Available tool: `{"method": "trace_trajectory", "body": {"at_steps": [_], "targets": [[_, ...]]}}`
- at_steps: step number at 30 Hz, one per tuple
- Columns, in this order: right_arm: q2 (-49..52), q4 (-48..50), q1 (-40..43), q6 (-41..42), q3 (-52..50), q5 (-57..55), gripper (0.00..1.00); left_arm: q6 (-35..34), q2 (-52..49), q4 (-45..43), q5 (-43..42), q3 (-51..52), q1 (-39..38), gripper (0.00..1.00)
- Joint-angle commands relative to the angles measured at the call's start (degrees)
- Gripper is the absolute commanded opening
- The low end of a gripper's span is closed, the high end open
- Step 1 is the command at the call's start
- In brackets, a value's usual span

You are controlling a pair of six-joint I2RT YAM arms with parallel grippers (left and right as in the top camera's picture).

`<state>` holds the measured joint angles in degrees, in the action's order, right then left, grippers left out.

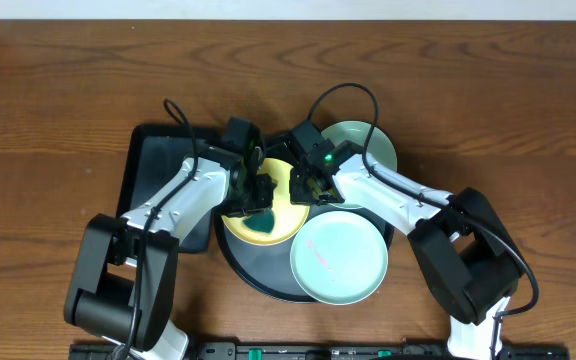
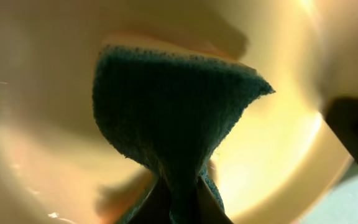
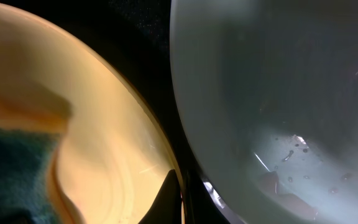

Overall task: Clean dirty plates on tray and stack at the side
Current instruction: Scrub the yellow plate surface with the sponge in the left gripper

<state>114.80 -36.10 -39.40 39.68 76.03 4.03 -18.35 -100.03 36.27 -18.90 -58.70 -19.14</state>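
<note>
The round tray (image 1: pixel 253 268) sits mid-table (image 1: pixel 68 100) with all 3 plates on it. The yellow plate (image 1: pixel 288 212) lies on its left half. The front mint plate (image 1: pixel 338 255) lies at its near right, jutting past the rim. The back mint plate (image 1: pixel 368 148) lies at its far right, partly hidden under the right arm.

The left gripper (image 1: pixel 259 200) is down over the yellow plate. Its fingers are pinched tight on a sponge (image 2: pixel 166 112) (teal face, yellow backing), and the sponge's free end lies against the plate's floor. The right gripper (image 1: pixel 306 188) comes in from the other side with its fingers closed narrow on the yellow plate's right rim. In the right wrist view that rim runs straight in between the 2 fingertips. Across a strip of black tray, a mint plate with a few specks and droplets on its floor fills the right of that view; which of the 2 it is I cannot tell. Overhead, the front mint plate shows a faint pink smear.

The 2 gripper heads stand close together and, with the arms, cover much of the yellow plate. A rectangular tray (image 1: pixel 153 165) lies just left of the round tray, partly under the left arm. Black cables (image 1: pixel 343 92) loop over both wrists.
</note>
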Motion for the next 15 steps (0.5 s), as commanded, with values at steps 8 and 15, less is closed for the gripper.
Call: {"method": "trace_trajectory", "body": {"at_steps": [8,15], "targets": [[0.72,0.74,-0.28,0.57,1.11,3.08,0.01,-13.64,-1.33,-1.01,22.43,0.46,3.1,0.07],[0.74,2.69,4.79,2.1,-1.77,12.94,0.01,-14.53,-1.36,-0.22,23.89,0.46,3.06,0.07]]}}
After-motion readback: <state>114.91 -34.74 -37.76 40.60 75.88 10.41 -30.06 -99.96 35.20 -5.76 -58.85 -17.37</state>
